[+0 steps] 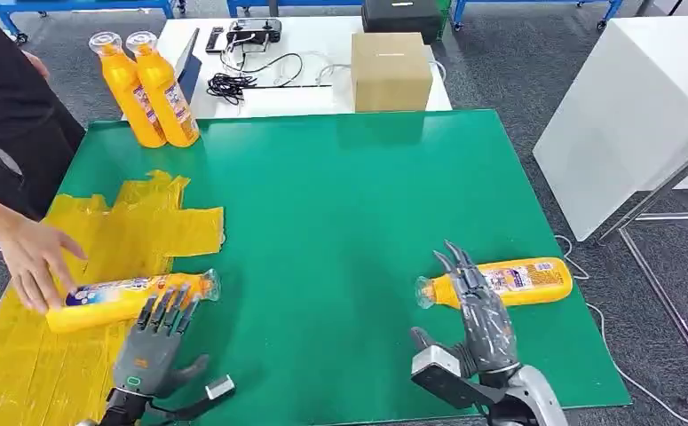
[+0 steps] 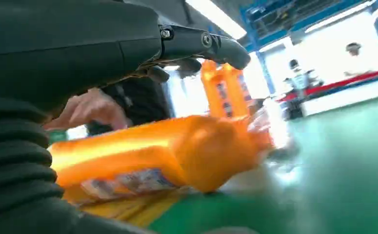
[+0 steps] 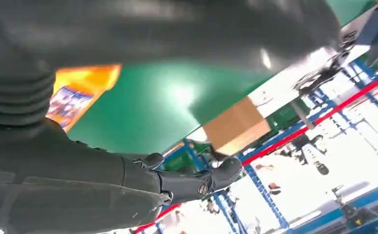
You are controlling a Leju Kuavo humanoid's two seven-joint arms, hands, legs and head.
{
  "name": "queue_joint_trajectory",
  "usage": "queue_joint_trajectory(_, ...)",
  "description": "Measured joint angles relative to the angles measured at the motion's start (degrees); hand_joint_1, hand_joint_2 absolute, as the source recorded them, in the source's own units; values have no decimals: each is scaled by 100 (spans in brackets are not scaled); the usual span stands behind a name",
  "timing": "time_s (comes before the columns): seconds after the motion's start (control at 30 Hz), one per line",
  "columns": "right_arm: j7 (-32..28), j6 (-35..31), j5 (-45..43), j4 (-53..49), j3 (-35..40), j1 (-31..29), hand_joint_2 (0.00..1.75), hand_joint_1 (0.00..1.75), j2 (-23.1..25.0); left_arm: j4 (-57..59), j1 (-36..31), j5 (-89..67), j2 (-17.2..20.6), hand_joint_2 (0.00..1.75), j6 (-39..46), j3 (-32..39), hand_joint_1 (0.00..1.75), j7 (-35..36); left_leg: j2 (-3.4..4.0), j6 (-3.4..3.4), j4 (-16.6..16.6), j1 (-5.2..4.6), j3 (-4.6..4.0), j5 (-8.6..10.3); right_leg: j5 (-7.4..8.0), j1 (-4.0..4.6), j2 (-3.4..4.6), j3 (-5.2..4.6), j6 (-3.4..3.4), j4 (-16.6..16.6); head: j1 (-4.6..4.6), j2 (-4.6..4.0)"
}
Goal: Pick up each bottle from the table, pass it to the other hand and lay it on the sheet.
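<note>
One bottle (image 1: 118, 300) lies on the yellow sheet (image 1: 136, 226) under a person's hand (image 1: 34, 262), the left hand (image 1: 149, 351) open-fingered beside it, apparently having let go, while the right hand (image 1: 478, 311) spreads over another bottle (image 1: 522, 282) to grasp it.

Green table (image 1: 340, 204): yellow sheet (image 1: 136, 226) at left edge, one orange bottle lying on sheet (image 1: 118, 297); second lying bottle (image 1: 509, 282) right side on bare green; two upright bottles (image 1: 149, 89) touching, far left corner.
</note>
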Motion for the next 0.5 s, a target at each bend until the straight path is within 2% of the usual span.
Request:
queue_joint_trajectory(0.1,31,-48,94,-87,-70,102,175,0,-85,-109,158,116,-233,0,88,369,0,-326,3,2,0,-2,0,-2,0,-2,1,-3,0,-1,-4,0)
queue_joint_trajectory(0.13,98,-100,194,-131,-89,161,175,0,-126,-217,233,399,-376,0,137,549,0,-695,3,2,1,-2,1,-2,0,-4,1,-5,0,-2,-4,0)
queue_joint_trajectory(0.2,285,-212,413,-260,-201,396,175,0,-258,-589,466,1618,-731,0,160,1058,0,-1982,-10,2,3,-4,0,-2,-1,-6,-10,-6,2,-3,-4,0)
queue_joint_trajectory(0.3,700,-365,809,-529,-518,952,175,0,-514,-1168,770,4589,-1288,0,-259,1646,0,-3752,-17,8,2,-6,-7,-7,-2,-7,-13,-6,2,-4,-2,0)
queue_joint_trajectory(0.37,787,-398,881,-654,-750,1216,175,0,-605,-1465,901,5674,-1512,0,-611,1888,0,-4105,-9,8,2,-9,-11,-7,-1,-7,-8,-14,2,-4,-4,0)
queue_joint_trajectory(0.5,894,-226,1088,-896,-1213,1626,175,0,-677,-1972,1112,6244,-1895,0,-1490,2288,0,-4523,-6,11,1,-8,6,-14,-7,-5,-11,-37,0,-7,-7,0)
